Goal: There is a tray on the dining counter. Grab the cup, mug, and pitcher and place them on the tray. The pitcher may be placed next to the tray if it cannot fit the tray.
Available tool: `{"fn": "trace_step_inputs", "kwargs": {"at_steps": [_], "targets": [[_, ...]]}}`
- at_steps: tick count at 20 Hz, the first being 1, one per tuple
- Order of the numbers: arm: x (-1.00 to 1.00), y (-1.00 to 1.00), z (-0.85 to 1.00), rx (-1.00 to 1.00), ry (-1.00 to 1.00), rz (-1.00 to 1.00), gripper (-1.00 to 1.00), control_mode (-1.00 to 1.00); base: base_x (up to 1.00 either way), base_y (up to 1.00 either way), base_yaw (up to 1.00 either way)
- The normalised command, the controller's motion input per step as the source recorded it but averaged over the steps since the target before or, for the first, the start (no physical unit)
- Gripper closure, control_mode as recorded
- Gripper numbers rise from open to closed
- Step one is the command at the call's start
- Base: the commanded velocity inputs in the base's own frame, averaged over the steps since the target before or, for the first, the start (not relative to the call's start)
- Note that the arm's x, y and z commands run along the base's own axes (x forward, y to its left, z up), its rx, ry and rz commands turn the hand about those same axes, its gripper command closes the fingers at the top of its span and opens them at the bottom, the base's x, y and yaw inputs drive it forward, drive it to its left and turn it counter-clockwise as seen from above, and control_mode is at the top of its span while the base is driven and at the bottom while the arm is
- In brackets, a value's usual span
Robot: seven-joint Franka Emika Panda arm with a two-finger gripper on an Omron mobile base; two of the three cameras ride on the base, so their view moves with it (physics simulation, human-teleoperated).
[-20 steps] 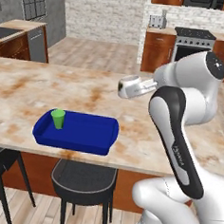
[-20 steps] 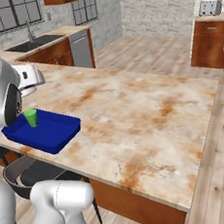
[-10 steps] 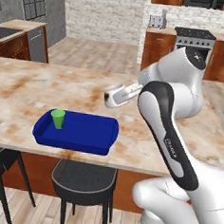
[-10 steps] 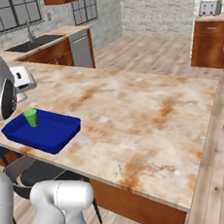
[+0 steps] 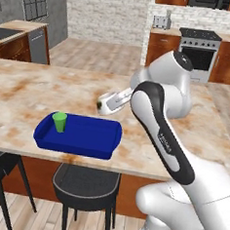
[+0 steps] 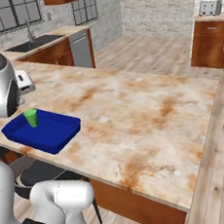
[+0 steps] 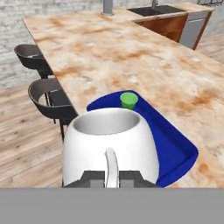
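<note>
Hand view — squat, glossy white mug (image 7: 109,146), rounded walls, thin curved handle.

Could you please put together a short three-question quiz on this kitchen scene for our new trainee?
1. True or false: the green cup stands inside the blue tray.
2. What do the fingers hold? A) the pitcher B) the white mug C) nothing
3. Fill in: the tray rests near the edge of the dining counter, above the dark ____.

Key:
1. True; the cup stands upright at one end of the tray.
2. B; the hand view shows them closed on the mug's handle.
3. Stools.
</note>
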Motion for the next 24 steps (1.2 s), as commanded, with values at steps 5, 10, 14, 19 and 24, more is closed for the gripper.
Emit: {"fn": "trace_step_inputs", "kwargs": {"at_steps": [5, 10, 14, 19, 24], "targets": [[0.32, 0.0, -0.41, 0.0, 0.0, 0.05, 1.0, -1.0, 0.0, 0.0, 0.0], [0.48, 0.06, -0.4, 0.0, 0.0, 0.04, 1.0, -1.0, 0.0, 0.0, 0.0], [0.4, 0.01, -0.34, 0.01, 0.01, 0.03, 1.0, -1.0, 0.0, 0.0, 0.0], [0.32, 0.01, -0.28, 0.0, 0.04, 0.01, 1.0, -1.0, 0.0, 0.0, 0.0], [0.34, 0.07, -0.36, 0.01, 0.0, 0.0, 1.0, -1.0, 0.0, 0.0, 0.0]]}}
